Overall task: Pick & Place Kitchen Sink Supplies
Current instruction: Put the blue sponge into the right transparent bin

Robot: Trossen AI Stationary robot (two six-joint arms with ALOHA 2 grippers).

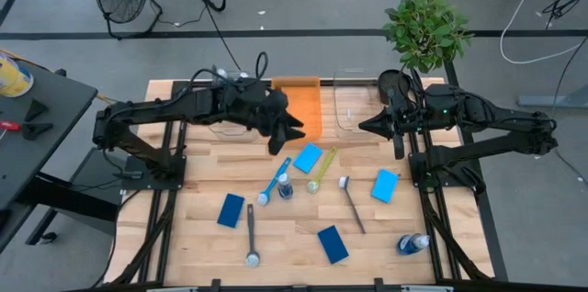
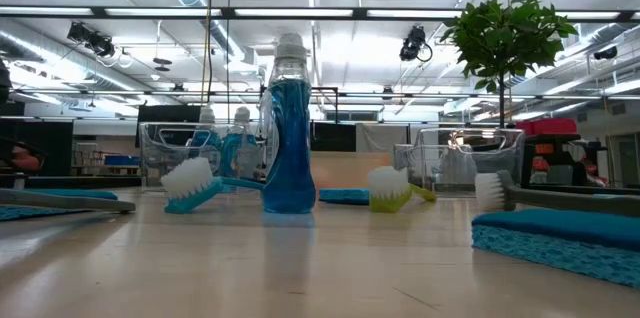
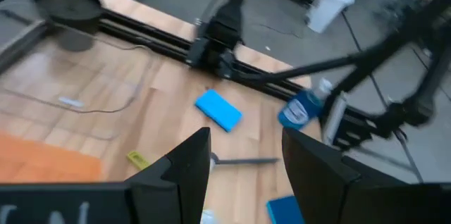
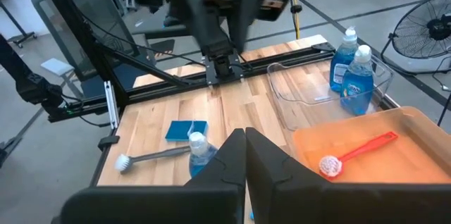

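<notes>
Presently, the left gripper (image 1: 292, 129) is held open and empty beside the orange bin (image 1: 296, 90), where a red brush (image 4: 356, 149) is already deposited, while the right gripper (image 1: 365, 127) is kept closed nearby.

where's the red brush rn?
The red brush lies inside the orange bin at the table's far edge, beside the clear bin holding two soap bottles.
</notes>
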